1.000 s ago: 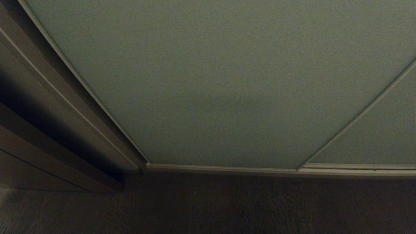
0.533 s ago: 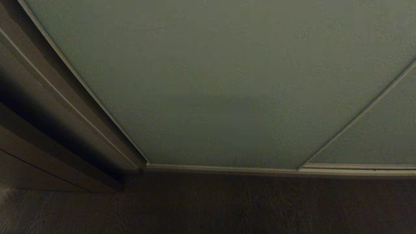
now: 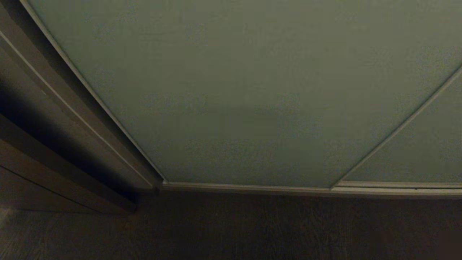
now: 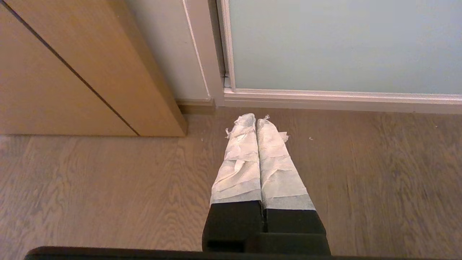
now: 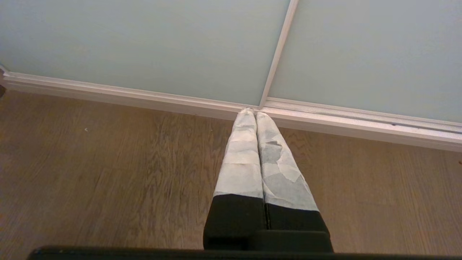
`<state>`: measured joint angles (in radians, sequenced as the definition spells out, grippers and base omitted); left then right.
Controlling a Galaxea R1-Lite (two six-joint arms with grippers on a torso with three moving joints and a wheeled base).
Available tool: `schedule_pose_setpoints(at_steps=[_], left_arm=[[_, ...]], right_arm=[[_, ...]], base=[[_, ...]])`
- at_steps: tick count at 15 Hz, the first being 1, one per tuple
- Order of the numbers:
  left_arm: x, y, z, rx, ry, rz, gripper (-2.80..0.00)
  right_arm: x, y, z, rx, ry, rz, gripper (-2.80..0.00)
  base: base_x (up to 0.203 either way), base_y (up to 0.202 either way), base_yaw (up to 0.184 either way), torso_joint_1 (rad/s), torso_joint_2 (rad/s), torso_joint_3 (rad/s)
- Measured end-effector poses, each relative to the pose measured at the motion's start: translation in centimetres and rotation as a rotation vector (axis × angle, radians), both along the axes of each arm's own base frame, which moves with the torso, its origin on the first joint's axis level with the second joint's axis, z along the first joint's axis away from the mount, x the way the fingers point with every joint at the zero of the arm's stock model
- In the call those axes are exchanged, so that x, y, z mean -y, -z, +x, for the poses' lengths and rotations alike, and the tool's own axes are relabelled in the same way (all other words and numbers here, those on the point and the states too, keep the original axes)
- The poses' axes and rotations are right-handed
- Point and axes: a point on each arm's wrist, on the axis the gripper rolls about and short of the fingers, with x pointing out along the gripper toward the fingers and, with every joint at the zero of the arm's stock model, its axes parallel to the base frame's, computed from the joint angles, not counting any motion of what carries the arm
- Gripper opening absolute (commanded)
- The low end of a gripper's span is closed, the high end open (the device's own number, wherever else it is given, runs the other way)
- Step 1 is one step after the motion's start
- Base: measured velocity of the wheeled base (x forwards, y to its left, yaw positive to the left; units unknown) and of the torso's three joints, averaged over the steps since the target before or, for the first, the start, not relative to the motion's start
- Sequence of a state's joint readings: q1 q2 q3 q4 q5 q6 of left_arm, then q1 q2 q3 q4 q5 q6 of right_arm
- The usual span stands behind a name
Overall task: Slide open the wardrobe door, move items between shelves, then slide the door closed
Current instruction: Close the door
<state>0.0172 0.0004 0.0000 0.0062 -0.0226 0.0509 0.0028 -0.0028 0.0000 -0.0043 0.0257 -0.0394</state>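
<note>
The sliding wardrobe door [image 3: 245, 90] is a pale grey-green panel that fills the head view; it stands shut, and a second panel like it [image 3: 415, 151] sits to its right. In the wrist views the same door [image 4: 343, 43] [image 5: 144, 43] rises from a cream bottom rail [image 4: 325, 99]. My left gripper [image 4: 256, 119] hangs over the wood floor near the door's left corner, shut and empty. My right gripper [image 5: 251, 112] points at the seam between the two panels, shut and empty. The items and the shelves are hidden behind the doors. Neither arm is in the head view.
A light wooden cabinet [image 4: 72, 72] stands on the floor left of the wardrobe, close to the door frame [image 4: 202, 54]. Wood flooring [image 5: 108, 173] runs along the cream rail [image 5: 361, 124] in front of both panels.
</note>
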Motion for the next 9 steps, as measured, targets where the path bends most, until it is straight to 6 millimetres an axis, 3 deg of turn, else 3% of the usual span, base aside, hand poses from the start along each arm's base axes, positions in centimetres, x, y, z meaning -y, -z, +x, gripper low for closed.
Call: schedule_pose_setpoints(at_steps=[9], left_arm=[[-0.01, 0.01, 0.01, -0.002, -0.003, 0.003, -2.8]], right_arm=[[0.0, 0.0, 0.0, -0.001, 0.0, 0.0, -2.8]], base=[[0.0, 0.0, 0.0, 0.0, 0.0, 0.0]])
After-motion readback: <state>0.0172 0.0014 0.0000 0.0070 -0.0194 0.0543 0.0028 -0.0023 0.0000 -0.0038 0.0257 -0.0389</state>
